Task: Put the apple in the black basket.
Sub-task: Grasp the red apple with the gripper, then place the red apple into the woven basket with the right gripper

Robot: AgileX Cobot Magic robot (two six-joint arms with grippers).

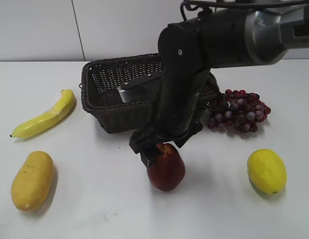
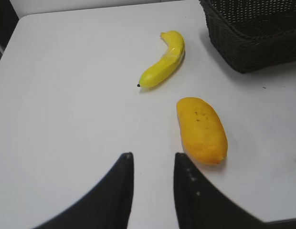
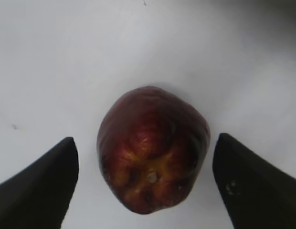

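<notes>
- Apple (image 3: 153, 162) on white table (image 1: 94, 199), in front of black basket (image 1: 109, 99), not in it.
- Right gripper (image 3: 145, 183) directly over apple; jaws spread wide, one finger each side, neither touching the fruit.
- Left gripper (image 2: 153, 191) high over bare table beside mango (image 2: 201, 130); jaws slightly parted, holding nothing.
- Banana (image 2: 164, 59) beyond mango.

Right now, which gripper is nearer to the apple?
Right. The right gripper straddles the apple, fingers open beside it. The left gripper is over bare table, far off.
</notes>
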